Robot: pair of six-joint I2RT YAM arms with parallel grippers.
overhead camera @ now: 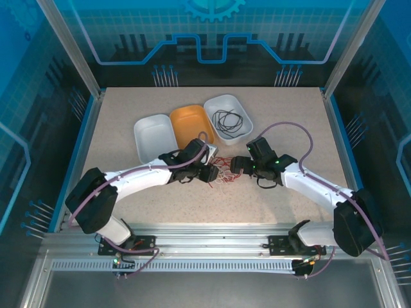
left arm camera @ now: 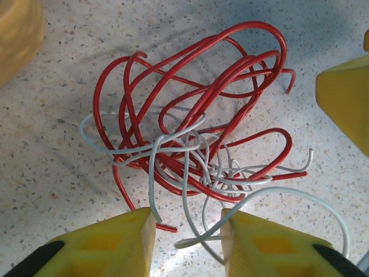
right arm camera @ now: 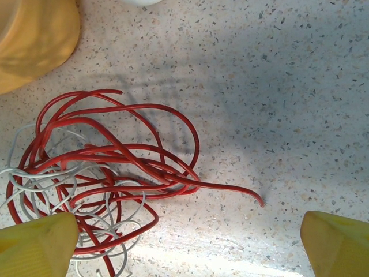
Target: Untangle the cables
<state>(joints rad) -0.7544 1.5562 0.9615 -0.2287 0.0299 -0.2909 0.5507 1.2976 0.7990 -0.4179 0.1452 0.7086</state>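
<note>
A tangle of red cable (left arm camera: 190, 75) and white cable (left arm camera: 151, 173) lies on the speckled table between both grippers (overhead camera: 223, 174). My left gripper (left arm camera: 187, 225) is low over its near side. The yellow fingers stand a narrow gap apart with loose white strands running between them, none visibly pinched. My right gripper (right arm camera: 187, 236) is open wide on the opposite side. The red cable (right arm camera: 115, 156) and white cable (right arm camera: 34, 179) lie near its left finger, and a free red end (right arm camera: 259, 202) points into the gap. The black cable (overhead camera: 228, 119) is coiled in a white tray (overhead camera: 225, 101).
An orange tray (overhead camera: 191, 125) and a second white tray (overhead camera: 154, 136) stand just behind the tangle. The orange tray's edge (left arm camera: 17, 34) is close to the left wrist. A yellow finger (left arm camera: 346, 98) of the right gripper faces the tangle.
</note>
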